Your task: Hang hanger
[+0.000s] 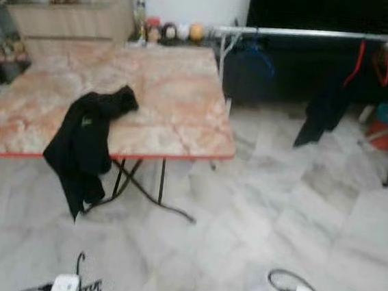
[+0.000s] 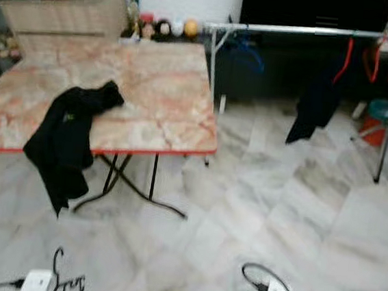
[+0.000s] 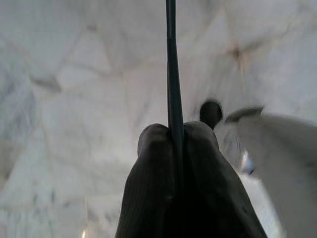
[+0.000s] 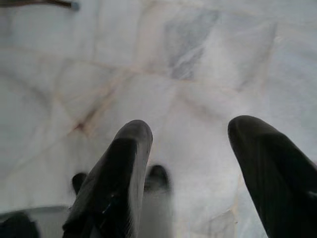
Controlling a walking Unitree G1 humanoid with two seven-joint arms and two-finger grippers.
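Now, progress: hanging not yet done.
Left gripper (image 3: 176,144): my jaws clamped on thin black wire hanger (image 3: 171,64), low above marble floor (image 1: 276,215).
Right gripper (image 4: 190,148): jaws apart, empty.
Left to do: reach silver clothes rail (image 1: 308,34) beyond tabletop's (image 1: 171,95) far right corner.

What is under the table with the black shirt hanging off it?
Under the table you can see thin black folding legs crossing over the pale marble floor. The black garment draping over the front edge hides part of the space beneath.

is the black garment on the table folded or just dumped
Dumped, not folded: the black garment lies crumpled on the marble-top table, with much of it hanging over the front edge.
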